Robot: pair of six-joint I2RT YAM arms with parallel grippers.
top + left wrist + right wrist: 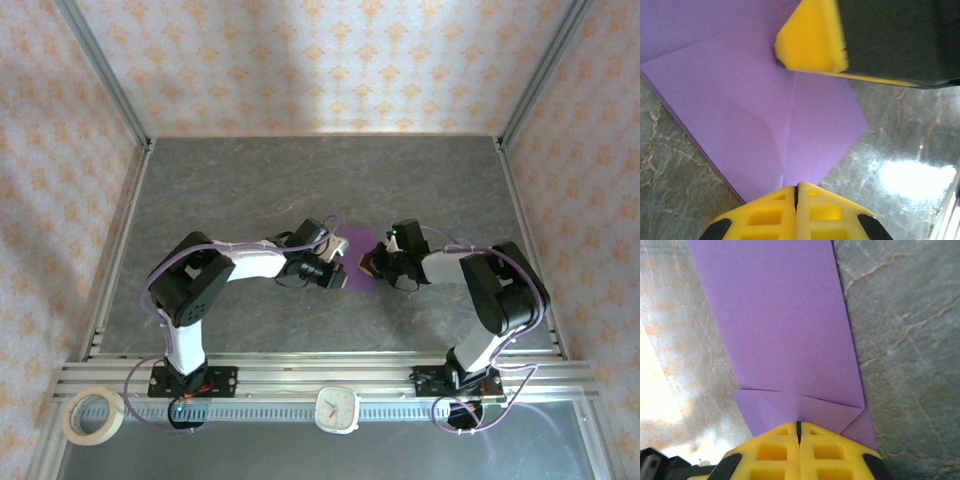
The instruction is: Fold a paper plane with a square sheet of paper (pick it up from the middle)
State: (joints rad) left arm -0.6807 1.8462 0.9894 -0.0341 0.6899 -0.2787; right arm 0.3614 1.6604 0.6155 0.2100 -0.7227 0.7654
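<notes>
The square sheet of paper (360, 243) lies partly folded on the grey table between the two arms. In the left wrist view the purple paper (740, 100) shows a lengthwise crease and slanted flaps. My left gripper (796, 187) is shut, its tips at the sheet's near edge on the crease. A yellow fingertip (810, 40) of the other gripper rests on the paper opposite. In the right wrist view the paper (785, 330) has a flap folded across near my right gripper (799, 424), which is shut with its tips over that flap. Seen from above, the left gripper (338, 272) and right gripper (372, 265) face each other across the sheet.
The marble-patterned table (300, 180) is fenced by aluminium posts and patterned walls. A roll of tape (93, 415) and a small white clock (338, 408) sit on the front rail by the arm bases.
</notes>
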